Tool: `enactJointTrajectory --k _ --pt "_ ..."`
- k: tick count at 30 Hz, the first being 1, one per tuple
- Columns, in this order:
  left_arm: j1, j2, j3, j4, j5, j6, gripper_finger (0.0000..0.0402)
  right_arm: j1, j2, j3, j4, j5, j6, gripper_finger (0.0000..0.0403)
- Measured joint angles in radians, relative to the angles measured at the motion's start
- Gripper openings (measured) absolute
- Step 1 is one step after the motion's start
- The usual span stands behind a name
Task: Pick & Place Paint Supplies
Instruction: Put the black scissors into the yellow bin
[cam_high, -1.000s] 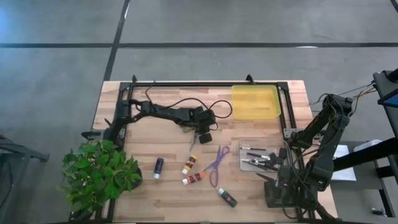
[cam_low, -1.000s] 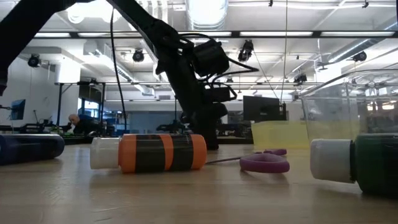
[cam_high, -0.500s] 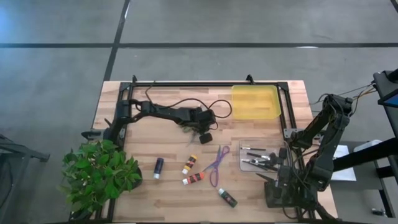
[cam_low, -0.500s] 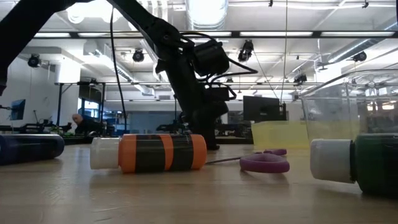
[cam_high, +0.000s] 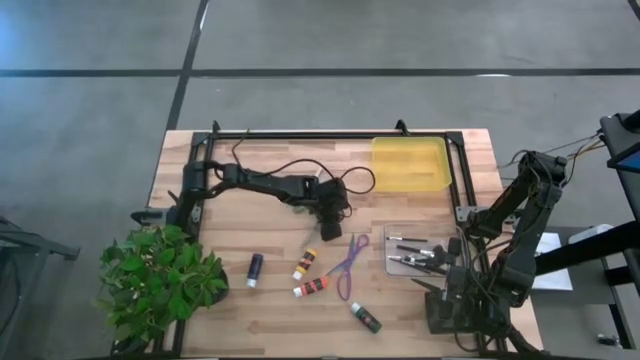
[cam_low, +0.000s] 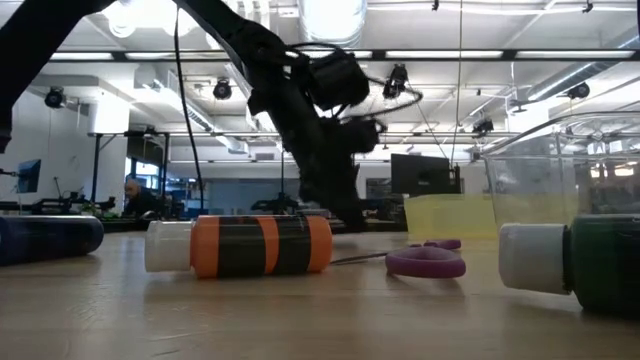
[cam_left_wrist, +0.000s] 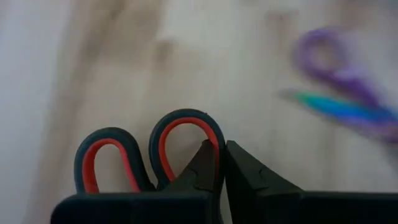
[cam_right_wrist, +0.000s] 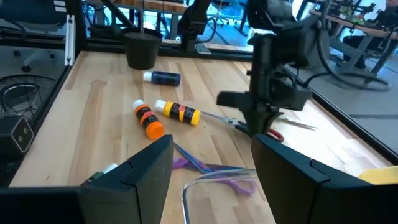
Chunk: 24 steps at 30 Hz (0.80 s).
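Your left hand (cam_high: 331, 214) sits low over the middle of the worktop (cam_high: 270, 300), its fingers (cam_left_wrist: 239, 171) pinched together on one loop of the red-handled scissors (cam_left_wrist: 149, 152), whose handles are red inside with a dark rim. Your right hand (cam_right_wrist: 211, 171) waits above the worktop's right part with its jaws apart, holding nothing. Four small paint tubes lie toward the front: a dark green one (cam_high: 366, 318), an orange one (cam_high: 311, 287), a yellow one (cam_high: 304, 265) and a dark blue one (cam_high: 255, 268). The purple-handled scissors (cam_high: 349, 264) lie between the orange one and the green one. A clear tray (cam_high: 398, 233) at the right holds several thin dark brushes (cam_high: 413, 251); the yellow bin (cam_high: 410, 163) farther back looks bare.
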Motion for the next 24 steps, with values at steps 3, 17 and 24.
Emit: enactJointTrajectory --k 3,17,24 --pt "-0.007 -0.006 0.002 0.050 0.021 0.011 0.0013 0.000 0.000 -0.001 0.001 0.002 -0.001 0.0218" --pt "-0.043 -0.062 0.005 0.212 0.135 0.047 0.0003 0.000 0.000 -0.033 0.023 0.045 0.007 0.0218" --pt "-0.040 -0.079 0.006 0.110 0.105 0.043 0.0001 0.000 0.000 -0.041 0.026 0.056 0.017 0.0218"
